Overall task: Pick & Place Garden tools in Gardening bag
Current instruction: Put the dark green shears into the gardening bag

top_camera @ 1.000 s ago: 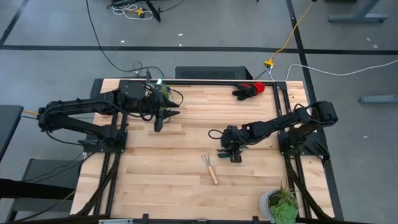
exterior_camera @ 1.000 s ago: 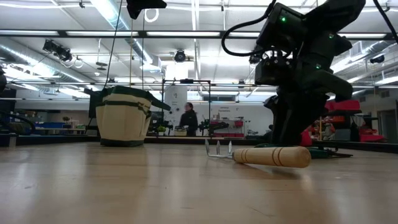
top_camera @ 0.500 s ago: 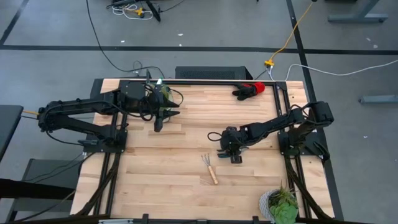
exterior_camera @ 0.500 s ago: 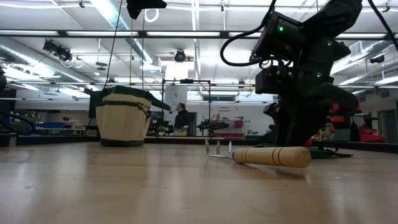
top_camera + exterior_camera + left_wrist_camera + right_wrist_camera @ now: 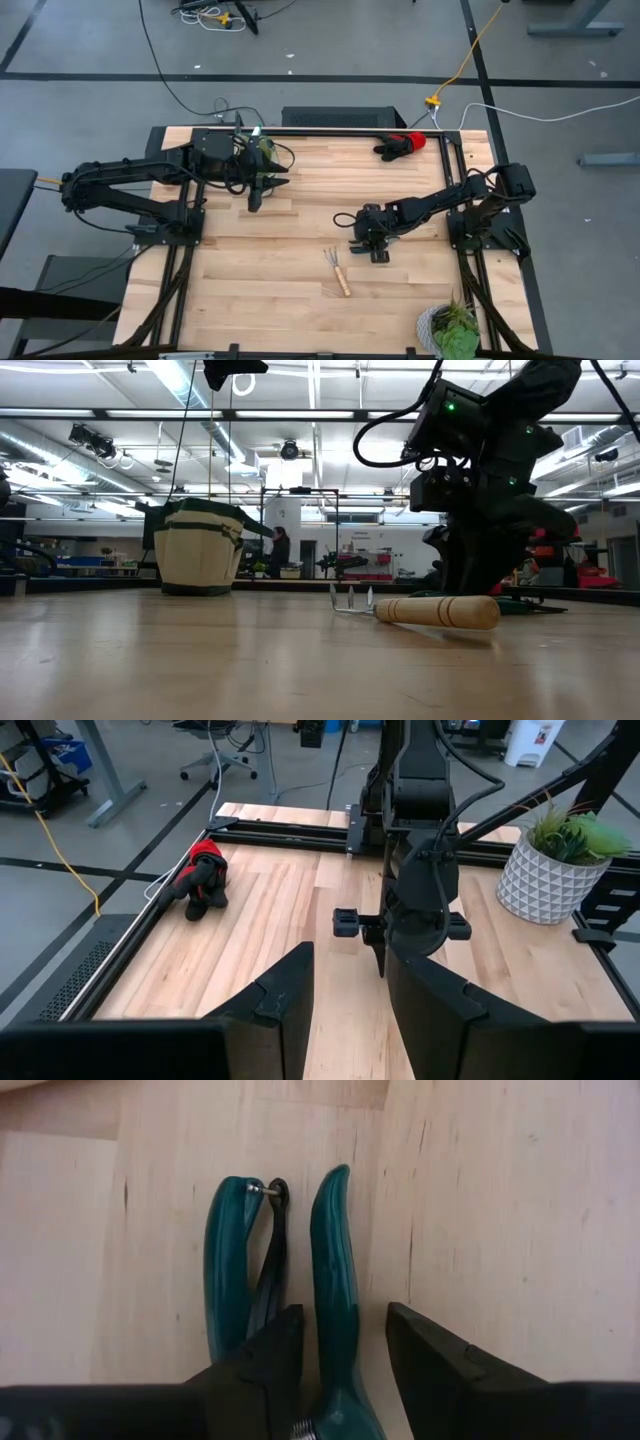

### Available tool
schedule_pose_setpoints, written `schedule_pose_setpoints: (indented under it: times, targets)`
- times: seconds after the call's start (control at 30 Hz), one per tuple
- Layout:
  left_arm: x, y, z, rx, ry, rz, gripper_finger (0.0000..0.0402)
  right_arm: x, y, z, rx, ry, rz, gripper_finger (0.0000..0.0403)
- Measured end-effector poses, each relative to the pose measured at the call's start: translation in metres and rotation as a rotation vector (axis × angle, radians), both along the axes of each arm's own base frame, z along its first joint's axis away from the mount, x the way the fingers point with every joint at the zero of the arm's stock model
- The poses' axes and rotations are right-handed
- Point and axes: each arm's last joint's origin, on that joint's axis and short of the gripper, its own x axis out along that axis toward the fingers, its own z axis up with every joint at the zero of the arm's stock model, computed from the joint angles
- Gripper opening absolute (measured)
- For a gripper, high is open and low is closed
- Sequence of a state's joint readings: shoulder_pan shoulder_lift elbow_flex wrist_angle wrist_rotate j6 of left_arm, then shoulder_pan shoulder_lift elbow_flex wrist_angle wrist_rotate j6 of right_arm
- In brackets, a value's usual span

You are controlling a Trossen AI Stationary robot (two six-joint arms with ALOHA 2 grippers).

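Observation:
Green-handled pruning shears (image 5: 335,1250) lie flat on the wooden table. My right gripper (image 5: 345,1315) points down over them, open; its fingers stand on either side of one handle (image 5: 336,1220), one finger between the two handles. In the high view this gripper (image 5: 372,245) is right of centre. A wooden-handled mini rake (image 5: 338,270) lies on the table just nearer than it, with its tines (image 5: 350,600) pointing up. The beige gardening bag (image 5: 200,545) stands upright at the far left (image 5: 262,150). My left gripper (image 5: 255,203) hovers open beside it.
Red-and-black gloves (image 5: 402,143) lie at the table's far right edge. A potted plant (image 5: 452,328) in a white patterned pot stands at the near right corner. Bare boards lie between the rake and the bag. A person moves in the room behind.
My right arm has dipped slightly lower over the shears, then held still. The shears, rake and bag have stayed where they were.

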State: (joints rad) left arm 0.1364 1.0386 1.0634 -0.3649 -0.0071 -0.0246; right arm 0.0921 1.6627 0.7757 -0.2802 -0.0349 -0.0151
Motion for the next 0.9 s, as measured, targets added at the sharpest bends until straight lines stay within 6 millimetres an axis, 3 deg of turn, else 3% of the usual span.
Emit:
schedule_pose_setpoints:
  times: [0.53,0.9]
  targets:
    - [0.0000,0.0000,0.0000,0.000,0.000,0.000,0.0133,0.0000,0.0001,-0.0010,0.006,0.001,-0.005,0.0053]
    - [0.0000,0.0000,0.0000,0.001,0.000,-0.001,0.0133,-0.0008,0.0003,0.0003,0.019,0.001,0.002,0.0047]
